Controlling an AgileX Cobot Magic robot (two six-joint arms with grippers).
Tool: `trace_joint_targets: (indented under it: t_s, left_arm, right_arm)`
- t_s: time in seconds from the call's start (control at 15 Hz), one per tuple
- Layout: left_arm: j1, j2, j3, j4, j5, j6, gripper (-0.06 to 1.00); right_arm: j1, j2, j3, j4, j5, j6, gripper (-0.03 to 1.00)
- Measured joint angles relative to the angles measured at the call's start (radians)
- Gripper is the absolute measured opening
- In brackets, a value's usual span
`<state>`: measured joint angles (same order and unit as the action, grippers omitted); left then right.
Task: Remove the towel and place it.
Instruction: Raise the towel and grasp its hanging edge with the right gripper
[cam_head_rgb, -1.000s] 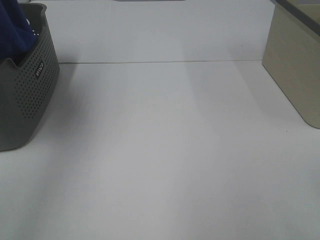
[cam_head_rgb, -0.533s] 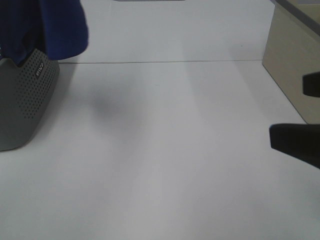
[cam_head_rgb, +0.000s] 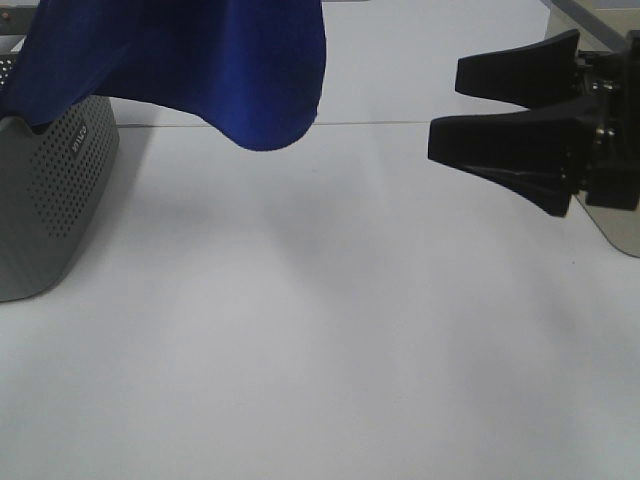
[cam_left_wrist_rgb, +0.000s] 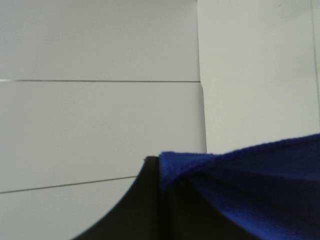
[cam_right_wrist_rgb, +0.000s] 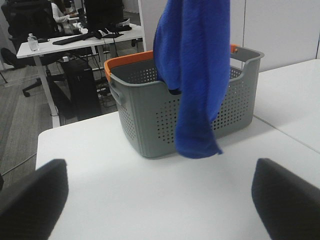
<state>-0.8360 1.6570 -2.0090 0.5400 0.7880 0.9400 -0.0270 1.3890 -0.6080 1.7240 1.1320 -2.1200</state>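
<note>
The royal-blue towel (cam_head_rgb: 200, 60) hangs from above the top edge of the exterior view, one end still inside the grey perforated basket (cam_head_rgb: 50, 200) at the far left. In the left wrist view my left gripper (cam_left_wrist_rgb: 161, 172) is shut on a towel edge (cam_left_wrist_rgb: 250, 190), held high above the table. My right gripper (cam_head_rgb: 445, 108) is open and empty at the right, above the table, pointing toward the towel. The right wrist view shows the towel (cam_right_wrist_rgb: 195, 75) hanging from above in front of the basket (cam_right_wrist_rgb: 150, 120), well beyond my open right gripper (cam_right_wrist_rgb: 160, 200).
A beige box (cam_head_rgb: 625, 225) stands at the right edge behind the right gripper. A seam (cam_head_rgb: 380, 123) crosses the white table (cam_head_rgb: 300, 350). An office desk (cam_right_wrist_rgb: 75, 42) and chairs stand beyond the table's edge.
The towel has risen out of the basket and swung right, now hanging wide over the table's back left. The right gripper came in from the right edge and moved up and leftward.
</note>
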Motion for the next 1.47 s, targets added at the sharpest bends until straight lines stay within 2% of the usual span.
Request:
trace_joint_targets:
  t_s: [0.27,0.53,0.6,0.67,0.8,1.0,1.07,1.2,1.33,1.47]
  left_arm:
    - [-0.06,0.027,0.0,0.0,-0.009,0.003,0.0]
    - [-0.083,0.049,0.0,0.0,-0.045,0.003,0.0]
    - [-0.084,0.051,0.0,0.0,-0.055,0.005,0.0]
    - [-0.088,0.052,0.0,0.0,-0.078,0.005,0.0]
    - [-0.088,0.052,0.0,0.0,-0.085,0.005,0.0]
    - [-0.088,0.056,0.0,0.0,-0.09,0.005,0.0]
    - [-0.088,0.056,0.0,0.0,-0.091,0.005,0.0]
    - [-0.088,0.056,0.0,0.004,-0.091,0.006,0.0]
    - [-0.088,0.057,0.0,0.006,-0.091,0.006,0.0]
    - [-0.088,0.057,0.0,0.006,-0.091,0.006,0.0]
  right_arm:
    - [0.0,0.189,-0.138,0.012,0.065,-0.007,0.96]
    - [0.003,0.285,-0.245,0.013,0.071,-0.019,0.96]
    - [0.016,0.3,-0.263,0.013,0.071,-0.019,0.96]
    - [0.081,0.322,-0.285,0.013,0.072,-0.02,0.96]
    - [0.144,0.338,-0.29,0.012,0.063,-0.026,0.96]
    - [0.176,0.351,-0.29,-0.016,0.041,-0.025,0.94]
    - [0.176,0.351,-0.29,-0.036,0.028,-0.022,0.91]
    - [0.176,0.351,-0.29,-0.087,-0.011,0.004,0.77]
    - [0.176,0.351,-0.29,-0.113,-0.058,0.036,0.5]
    - [0.175,0.351,-0.29,-0.087,-0.067,0.053,0.22]
